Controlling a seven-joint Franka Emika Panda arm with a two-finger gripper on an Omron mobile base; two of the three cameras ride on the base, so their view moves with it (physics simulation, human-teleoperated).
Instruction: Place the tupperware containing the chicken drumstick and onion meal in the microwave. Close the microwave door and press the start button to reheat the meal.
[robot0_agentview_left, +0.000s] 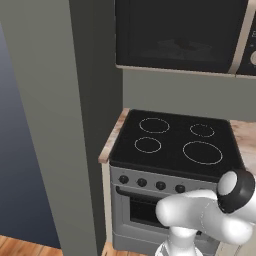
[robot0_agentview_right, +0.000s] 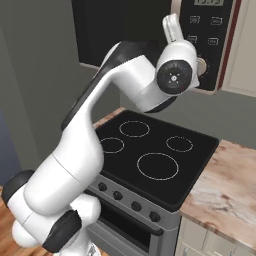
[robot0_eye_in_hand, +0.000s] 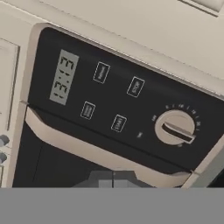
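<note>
the closed, empty gripper (robot0_eye_in_hand: 113, 178) faced the microwave (robot0_agentview_left: 182, 35) button panel (robot0_eye_in_hand: 118, 100) above the stove (robot0_agentview_left: 175, 142), door (robot0_agentview_left: 175, 32) shut, the four buttons lying just ahead of its tips.

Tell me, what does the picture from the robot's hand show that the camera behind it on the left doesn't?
The hand view looks close at the microwave's button panel: a grey digit display, four small buttons and a pale round dial. The left base view looks wider: the black stove with four rings and a row of knobs, a tall grey panel beside it, and the robot's white arm. Both share the microwave, its door closed, and its long pale handle.
</note>
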